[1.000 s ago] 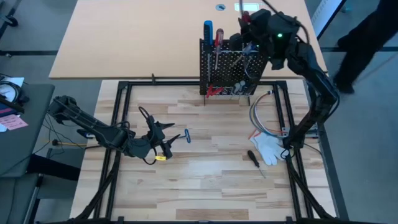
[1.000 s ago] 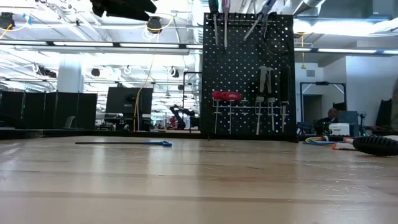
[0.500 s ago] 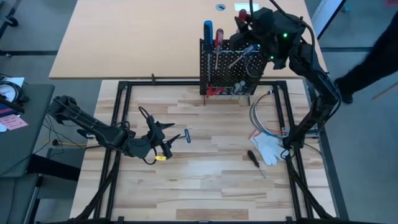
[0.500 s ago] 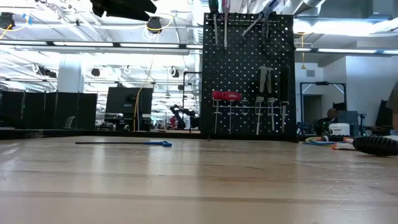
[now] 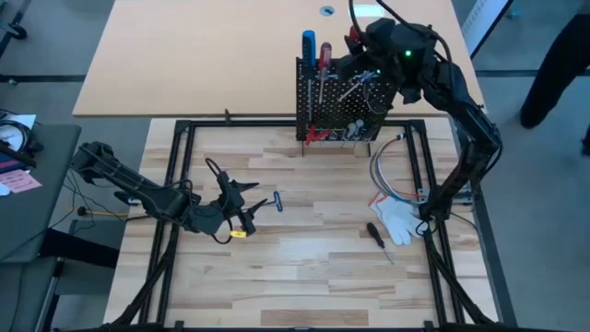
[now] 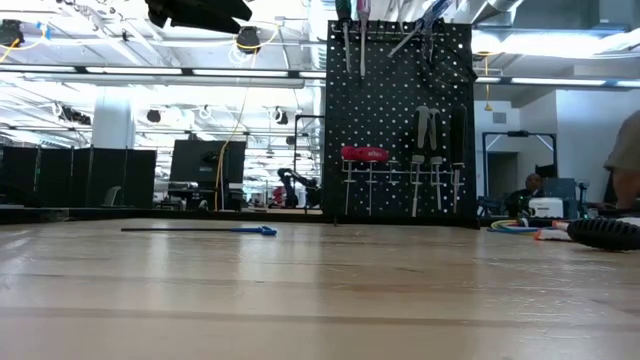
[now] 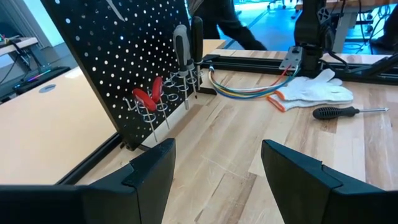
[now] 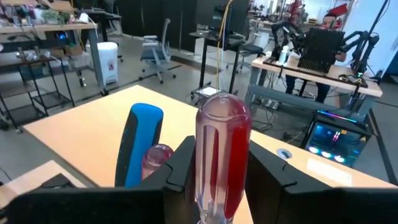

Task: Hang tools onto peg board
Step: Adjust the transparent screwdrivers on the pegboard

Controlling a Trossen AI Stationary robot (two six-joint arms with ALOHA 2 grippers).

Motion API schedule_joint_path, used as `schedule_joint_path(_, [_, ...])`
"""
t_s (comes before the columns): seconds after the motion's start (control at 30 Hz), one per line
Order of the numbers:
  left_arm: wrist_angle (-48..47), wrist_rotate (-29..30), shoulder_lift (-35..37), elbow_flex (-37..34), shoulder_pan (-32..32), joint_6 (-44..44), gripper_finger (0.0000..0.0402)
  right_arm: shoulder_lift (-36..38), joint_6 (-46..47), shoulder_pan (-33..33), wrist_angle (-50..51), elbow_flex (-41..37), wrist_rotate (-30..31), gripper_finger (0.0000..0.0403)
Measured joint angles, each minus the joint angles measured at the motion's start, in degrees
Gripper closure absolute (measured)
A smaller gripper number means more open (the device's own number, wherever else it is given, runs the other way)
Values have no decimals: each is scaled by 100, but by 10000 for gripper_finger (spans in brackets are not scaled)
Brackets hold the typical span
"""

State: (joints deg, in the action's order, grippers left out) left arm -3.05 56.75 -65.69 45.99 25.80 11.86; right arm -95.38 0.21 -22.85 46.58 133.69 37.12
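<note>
Peg board (image 5: pixel 336 97) stands upper centre, tools hung; no legible writing. Right gripper (image 8: pixel 214 180), raised above it, clamps a red-handled screwdriver (image 8: pixel 222 155). Left gripper (image 7: pixel 211 171) hovers well above the table at lower left, fingers spread, empty.

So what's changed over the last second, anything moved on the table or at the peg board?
Only the right hand moved: at the top of the peg board it shifted slightly leftward in the high view, closed around the red-handled screwdriver. A person beyond the table's right edge walked on. The left hand, open, the blue tool, black screwdriver and white glove stayed put.
</note>
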Motion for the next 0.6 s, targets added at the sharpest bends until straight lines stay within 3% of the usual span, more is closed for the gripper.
schedule_joint_path(0.6, [11,0,0,1,13,0,167,-337,0,-219,309,4,9,300])
